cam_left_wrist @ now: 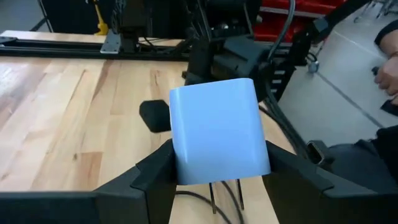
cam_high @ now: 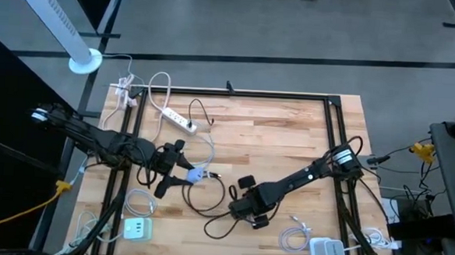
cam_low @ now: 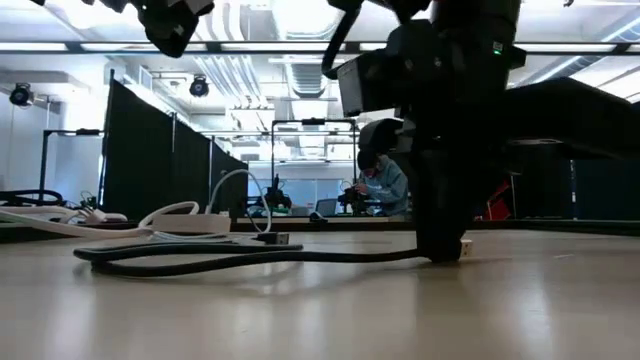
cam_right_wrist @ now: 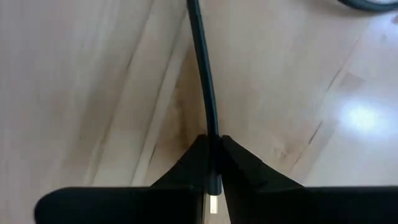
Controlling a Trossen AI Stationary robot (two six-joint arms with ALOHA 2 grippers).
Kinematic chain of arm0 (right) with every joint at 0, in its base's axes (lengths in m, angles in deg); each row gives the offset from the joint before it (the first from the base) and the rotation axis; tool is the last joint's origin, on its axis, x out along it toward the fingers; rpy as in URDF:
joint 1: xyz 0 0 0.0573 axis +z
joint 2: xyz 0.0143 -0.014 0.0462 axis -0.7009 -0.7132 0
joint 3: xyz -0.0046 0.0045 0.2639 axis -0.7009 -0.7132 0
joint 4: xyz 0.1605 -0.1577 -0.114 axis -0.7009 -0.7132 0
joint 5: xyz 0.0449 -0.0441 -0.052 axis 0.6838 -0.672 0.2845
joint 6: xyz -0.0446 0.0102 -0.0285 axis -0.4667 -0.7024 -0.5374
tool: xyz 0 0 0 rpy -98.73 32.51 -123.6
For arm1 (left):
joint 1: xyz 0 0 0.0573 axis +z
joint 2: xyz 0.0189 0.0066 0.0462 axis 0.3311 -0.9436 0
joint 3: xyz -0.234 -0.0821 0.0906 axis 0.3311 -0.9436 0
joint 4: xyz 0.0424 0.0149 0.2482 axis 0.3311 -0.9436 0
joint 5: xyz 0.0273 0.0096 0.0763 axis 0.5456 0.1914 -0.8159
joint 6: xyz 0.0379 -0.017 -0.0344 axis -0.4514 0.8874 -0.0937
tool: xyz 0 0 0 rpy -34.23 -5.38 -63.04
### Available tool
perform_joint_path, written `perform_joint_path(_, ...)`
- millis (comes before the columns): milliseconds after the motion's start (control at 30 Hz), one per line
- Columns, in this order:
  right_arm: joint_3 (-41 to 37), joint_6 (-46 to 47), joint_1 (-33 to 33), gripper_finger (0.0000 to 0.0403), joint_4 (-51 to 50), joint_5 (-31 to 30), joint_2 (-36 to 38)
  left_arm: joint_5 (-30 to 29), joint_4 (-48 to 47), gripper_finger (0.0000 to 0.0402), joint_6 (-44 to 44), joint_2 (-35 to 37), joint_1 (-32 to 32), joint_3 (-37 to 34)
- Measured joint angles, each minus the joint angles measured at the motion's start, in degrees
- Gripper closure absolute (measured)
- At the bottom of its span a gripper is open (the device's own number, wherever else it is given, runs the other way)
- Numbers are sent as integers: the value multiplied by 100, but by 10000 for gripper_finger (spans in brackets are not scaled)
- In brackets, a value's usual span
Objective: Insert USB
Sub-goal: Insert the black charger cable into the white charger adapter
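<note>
Wood-plank counter (cam_high: 289, 138) w/ loose cords strewn about. Left hand (cam_high: 184, 172) is clamped on a pale blue charger block (cam_left_wrist: 217, 130), held up off the boards. Right hand (cam_high: 239, 208), just right of the block, is pinched shut on the black USB cable (cam_right_wrist: 205, 81) near its plug (cam_right_wrist: 212, 203) — low, at the counter. Cable's floppy, plug rigid & small — probably best gripped close behind the plug; block looks light, smooth, maybe slippery.

The blue charger (cam_left_wrist: 219, 132) hides its port side; its prongs show below it.
</note>
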Motion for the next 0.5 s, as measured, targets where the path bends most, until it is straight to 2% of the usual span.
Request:
perform_joint_path(100, 15, 24, -8, 382, -34, 46, 35, 0, 1, 204, -81, -99, 0, -11)
perform_joint_path(367, 102, 27, -168, 295, -78, 213, 35, 5, 26, 204, -54, -306, 0, -15)
perform_joint_path(500, 109, -33, -229, 294, -89, 239, -36, 13, 27, 204, -9, -378, 0, -15)
